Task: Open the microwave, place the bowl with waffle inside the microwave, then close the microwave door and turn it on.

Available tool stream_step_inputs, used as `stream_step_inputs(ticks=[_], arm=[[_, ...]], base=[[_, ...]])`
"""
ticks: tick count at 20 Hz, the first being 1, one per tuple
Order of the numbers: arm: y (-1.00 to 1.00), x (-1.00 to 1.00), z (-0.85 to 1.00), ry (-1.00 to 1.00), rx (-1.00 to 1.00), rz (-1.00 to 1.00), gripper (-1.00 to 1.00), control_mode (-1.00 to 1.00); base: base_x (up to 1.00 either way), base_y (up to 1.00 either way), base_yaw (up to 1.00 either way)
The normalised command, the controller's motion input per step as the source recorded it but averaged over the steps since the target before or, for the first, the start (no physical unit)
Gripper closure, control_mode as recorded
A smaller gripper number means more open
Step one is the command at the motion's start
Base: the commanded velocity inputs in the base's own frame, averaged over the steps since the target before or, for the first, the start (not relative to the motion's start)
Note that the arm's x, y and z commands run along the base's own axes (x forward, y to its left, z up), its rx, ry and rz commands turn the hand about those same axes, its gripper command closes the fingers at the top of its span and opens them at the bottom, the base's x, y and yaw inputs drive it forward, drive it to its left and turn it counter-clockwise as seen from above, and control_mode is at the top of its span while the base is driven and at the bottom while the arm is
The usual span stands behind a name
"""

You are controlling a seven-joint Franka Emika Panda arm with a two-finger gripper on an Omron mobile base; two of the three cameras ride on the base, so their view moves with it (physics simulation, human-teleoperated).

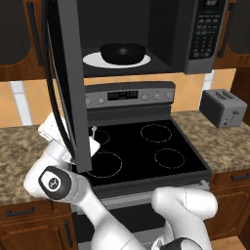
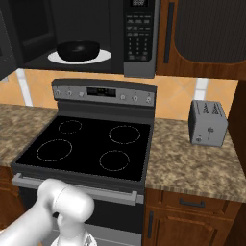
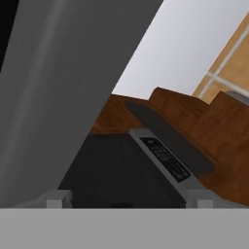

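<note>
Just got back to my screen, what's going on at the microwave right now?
The microwave door hangs wide open, and the black bowl already sits on the white turntable inside the microwave. The arm is low at the left of the stove, its tool beside the door's lower edge, fingers spread and holding nothing. Closing the door and starting it are not yet done.

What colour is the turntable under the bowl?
White; the turntable under the black bowl shows best in the left base view.
</note>
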Motion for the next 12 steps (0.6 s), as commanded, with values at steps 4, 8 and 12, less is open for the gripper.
stream_step_inputs(ticks=[4,8,12], arm=[[0.00,-0.17,0.29,-0.22,0.00,0.00,-1.00,-1.00],[0.00,-0.04,-0.30,-0.15,-0.01,0.00,-1.00,-1.00],[0.05,0.00,-0.69,-0.06,-0.02,0.00,-1.00,-1.00]], base=[[0.00,0.00,0.00],[0.00,0.00,0.00],[0.00,0.00,0.00]])
